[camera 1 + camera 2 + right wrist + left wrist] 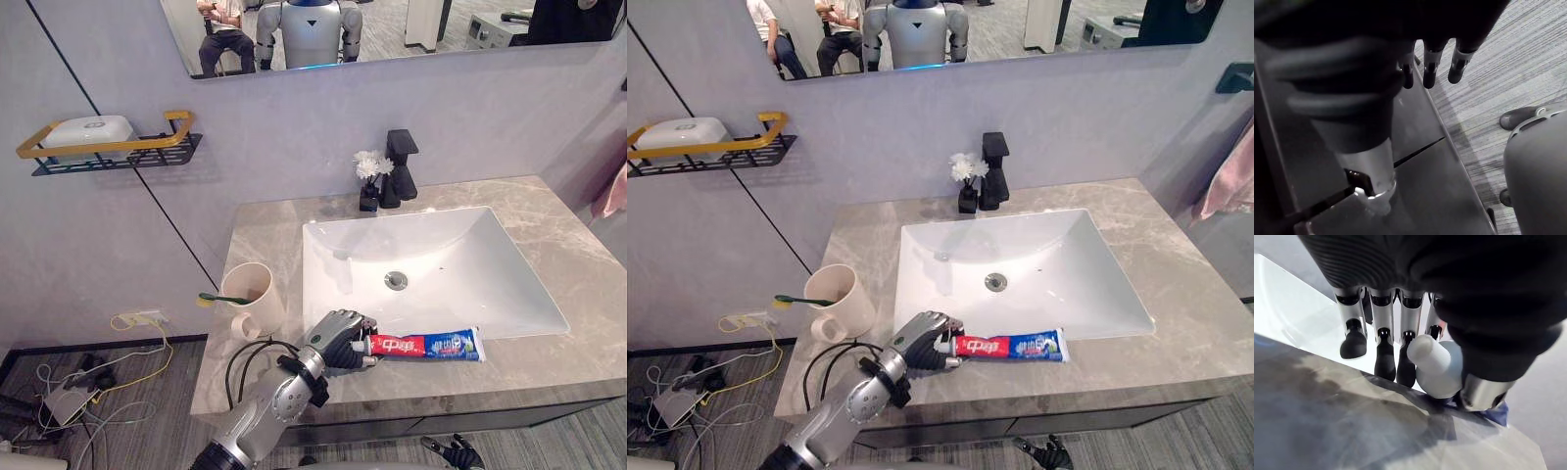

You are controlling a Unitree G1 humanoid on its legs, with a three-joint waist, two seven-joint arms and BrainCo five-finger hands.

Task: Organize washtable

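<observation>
A red, white and blue toothpaste tube (431, 346) lies on the grey stone counter (549, 367) along the front rim of the white sink (509, 294). My left hand (338, 338) is at the tube's cap end, with its fingers and thumb curled round it. The left wrist view shows the white cap (1432, 363) pinched between the thumb and the fingers (1386, 360). A cream cup (257, 294) with a green toothbrush (220, 299) in it stands just left of that hand. My right hand (1435, 61) hangs below the counter's front with its fingers straight, holding nothing.
A black faucet (402, 166) and a small vase of white flowers (369, 168) stand behind the sink. A wall shelf (108, 157) with a gold rail holds a white soap box (88, 132). Cables and a power strip (59, 397) lie on the floor at the left.
</observation>
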